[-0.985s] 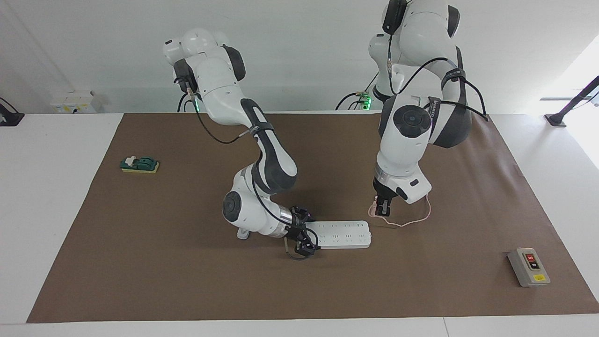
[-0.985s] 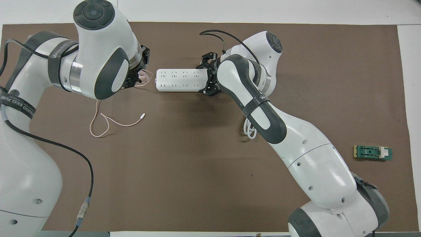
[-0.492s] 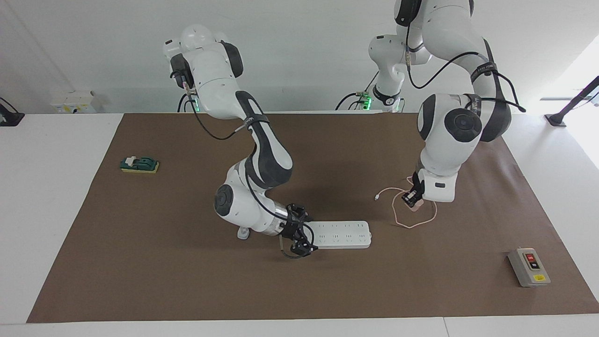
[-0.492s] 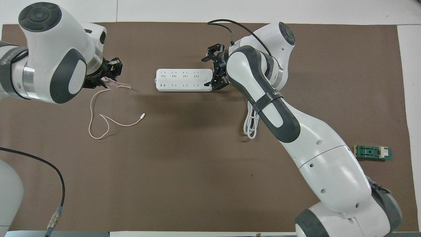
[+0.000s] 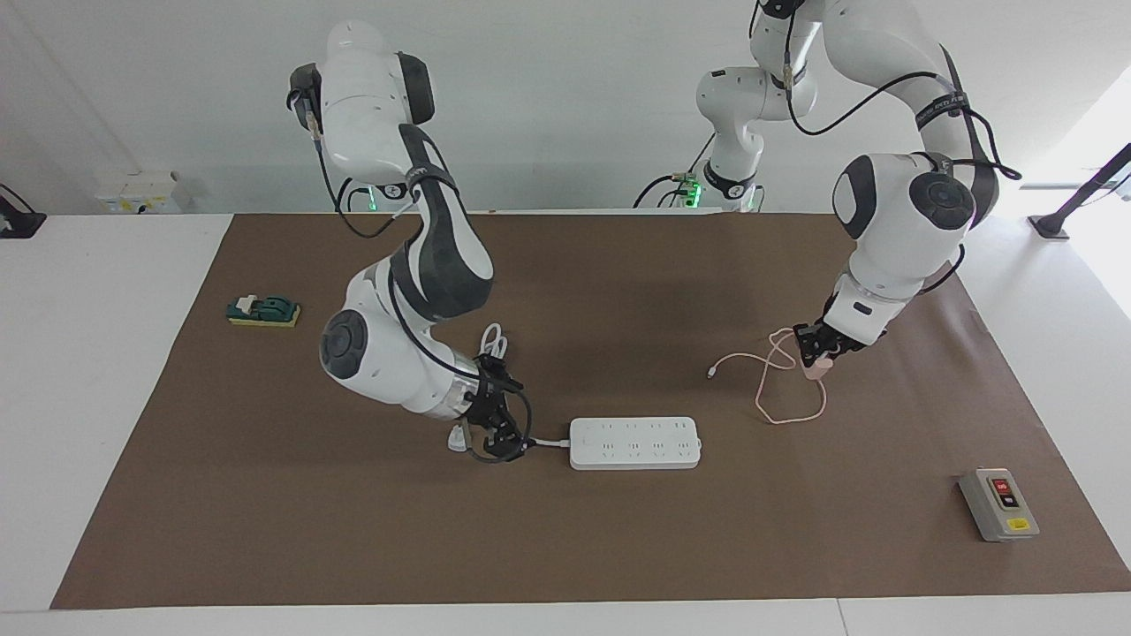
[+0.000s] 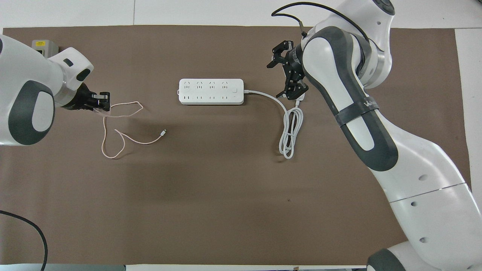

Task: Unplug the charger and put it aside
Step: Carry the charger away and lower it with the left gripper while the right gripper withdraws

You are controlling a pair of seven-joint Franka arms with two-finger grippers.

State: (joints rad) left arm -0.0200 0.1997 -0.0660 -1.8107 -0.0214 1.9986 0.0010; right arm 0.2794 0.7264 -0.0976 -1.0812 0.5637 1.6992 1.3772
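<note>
The charger (image 5: pixel 821 368) is a small pale pink cube, out of the power strip, and my left gripper (image 5: pixel 816 354) is shut on it well above the mat toward the left arm's end of the table. Its thin pink cable (image 5: pixel 779 399) trails in loops on the mat. In the overhead view the left gripper (image 6: pixel 101 104) pinches the charger (image 6: pixel 99 109), with the cable (image 6: pixel 113 140) curling nearer the robots. The white power strip (image 5: pixel 634 442) (image 6: pixel 211 91) lies flat with nothing plugged in. My right gripper (image 5: pixel 500 430) (image 6: pixel 281 75) is open, off the strip's cord end, holding nothing.
The strip's thick white cord (image 6: pixel 290 131) lies coiled below the right gripper, ending in a white plug (image 5: pixel 456 439). A grey switch box (image 5: pixel 998 504) (image 6: pixel 44 45) stands at the left arm's end. A green and yellow block (image 5: pixel 263 311) sits at the right arm's end.
My left gripper has carried the charger away from the strip toward the left arm's end, dragging the cable. The right gripper has drawn back from the strip's end, uncovering the white cord.
</note>
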